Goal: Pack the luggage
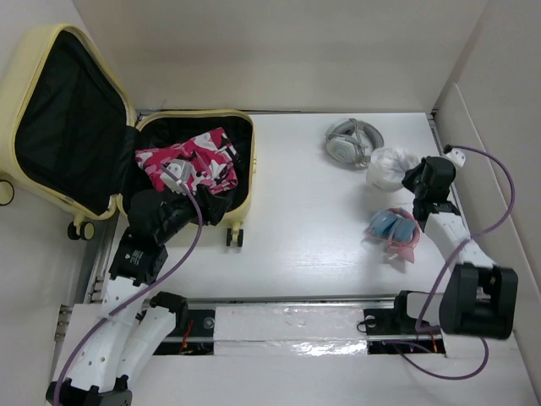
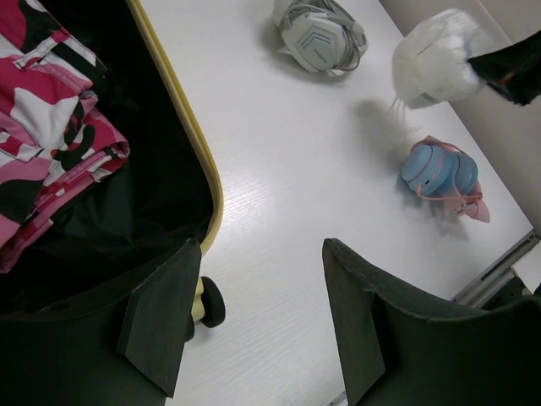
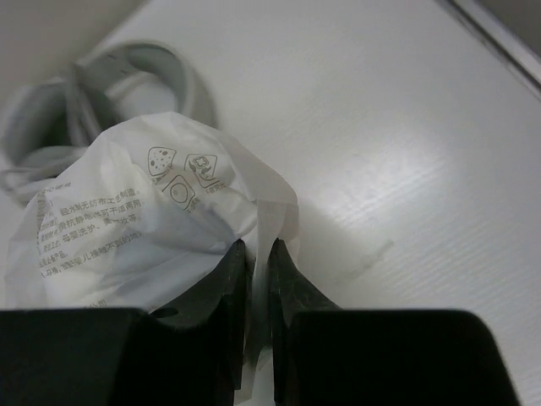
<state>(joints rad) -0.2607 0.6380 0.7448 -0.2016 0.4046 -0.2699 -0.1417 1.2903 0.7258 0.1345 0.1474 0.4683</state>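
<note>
The luggage point(image 1: 68, 127) lies open at ten o'clock, lid back for loading; your right gripper point(image 3: 258, 262) pinches the white bag point(image 3: 152, 220) at two o'clock, presumably for packing; your left gripper point(image 2: 258, 254) hangs spread.

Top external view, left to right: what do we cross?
luggage (open lid) → pink camo garment → grey headset → white plastic bag. Blue-pink headphones omitted: they sit level with the bag.

White table point(image 1: 313, 211) bearing open luggage point(image 1: 68, 127), grey headset point(image 1: 352, 142) and blue-and-pink headphones point(image 1: 393, 228).
</note>
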